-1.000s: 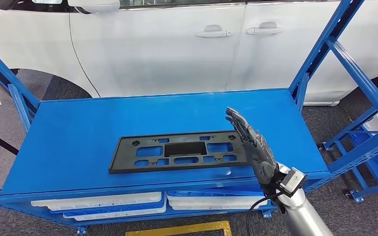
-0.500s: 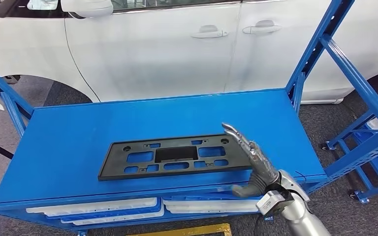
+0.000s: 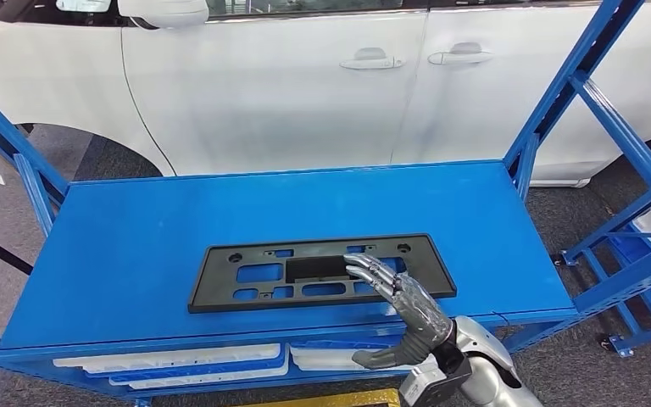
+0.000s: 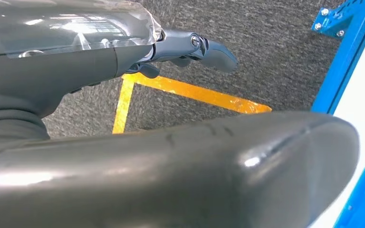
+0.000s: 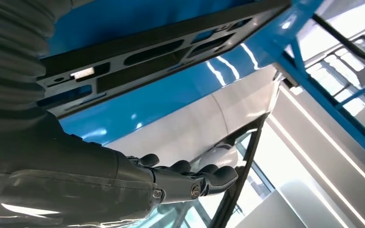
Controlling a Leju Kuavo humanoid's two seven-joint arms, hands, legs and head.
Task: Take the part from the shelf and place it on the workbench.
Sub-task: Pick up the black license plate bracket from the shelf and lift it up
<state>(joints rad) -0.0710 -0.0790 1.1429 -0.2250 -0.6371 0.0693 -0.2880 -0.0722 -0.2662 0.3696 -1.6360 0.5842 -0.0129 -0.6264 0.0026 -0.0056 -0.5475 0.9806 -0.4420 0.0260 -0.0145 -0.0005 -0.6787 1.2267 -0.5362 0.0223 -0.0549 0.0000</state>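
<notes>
Black part lies flat on blue counter. Right hand over its near edge, fingers spread, holding nothing; contact unclear. Left hand probably released.

Black flat rectangular plastic part w/ cutouts & holes, lying flat, lengthwise on blue shelf top, near front edge.

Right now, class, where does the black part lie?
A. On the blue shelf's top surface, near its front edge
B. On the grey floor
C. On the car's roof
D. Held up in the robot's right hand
A: the black part lies flat on the blue shelf, and the right hand reaches over it with fingers spread.
</notes>
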